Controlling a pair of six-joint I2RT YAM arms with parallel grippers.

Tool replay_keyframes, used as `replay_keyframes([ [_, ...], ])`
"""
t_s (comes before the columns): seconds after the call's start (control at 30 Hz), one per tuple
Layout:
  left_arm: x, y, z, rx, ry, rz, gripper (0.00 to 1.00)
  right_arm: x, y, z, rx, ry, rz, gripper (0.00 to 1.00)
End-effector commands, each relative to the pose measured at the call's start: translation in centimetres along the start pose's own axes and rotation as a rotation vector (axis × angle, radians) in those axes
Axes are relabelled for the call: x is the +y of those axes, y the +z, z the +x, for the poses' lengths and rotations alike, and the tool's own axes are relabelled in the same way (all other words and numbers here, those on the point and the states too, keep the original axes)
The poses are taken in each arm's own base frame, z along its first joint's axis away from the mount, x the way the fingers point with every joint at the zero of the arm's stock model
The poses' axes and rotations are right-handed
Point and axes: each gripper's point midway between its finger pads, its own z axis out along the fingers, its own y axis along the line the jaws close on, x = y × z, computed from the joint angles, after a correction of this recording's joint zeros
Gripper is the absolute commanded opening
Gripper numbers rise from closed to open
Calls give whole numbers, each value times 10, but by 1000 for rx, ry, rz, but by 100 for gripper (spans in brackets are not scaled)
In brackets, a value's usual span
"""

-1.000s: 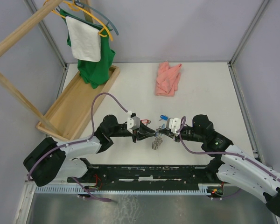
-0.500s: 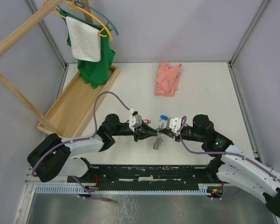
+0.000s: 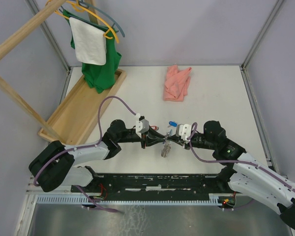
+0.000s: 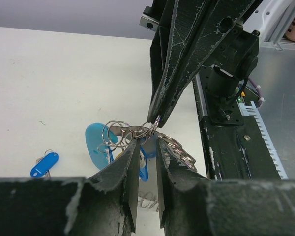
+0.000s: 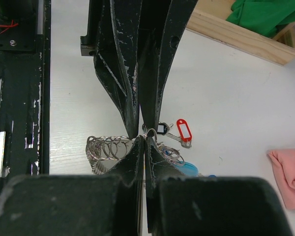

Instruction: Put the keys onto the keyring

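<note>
— At the middle of the white bench (image 3: 211, 93), what is being held?
— A large loop of silvery metal pieces with a light-blue oblong tag, the keyring (image 4: 119, 133), is being pinched by the closed right claw (image 5: 141, 139), apparently so that it is being steadied for threading.
— And the left claw (image 4: 146, 143)?
— Its fingers are being held narrowly parted around something blue; a grip cannot be confirmed. A red-tagged silver key (image 5: 184, 132) and a black-tagged key (image 5: 161, 129) are lying just beside.

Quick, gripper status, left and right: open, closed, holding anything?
Left gripper: jaws slightly apart at the keyring; whether it grips cannot be told.
Right gripper: closed, pinching the keyring.
</note>
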Motion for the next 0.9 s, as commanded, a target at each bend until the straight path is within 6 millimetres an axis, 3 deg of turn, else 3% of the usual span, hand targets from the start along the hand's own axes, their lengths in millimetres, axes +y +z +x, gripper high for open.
replay_keyframes([
  [0.0,4,4,-28,-76,31,-6,26,-6,0,-24,-90,-35,17,1],
  [0.63,-8,10,-40,-126,25,88,23,-6,4,-20,-79,-9,5,1],
  [0.87,-11,10,-44,-131,28,103,7,-12,6,-14,-48,13,39,1],
])
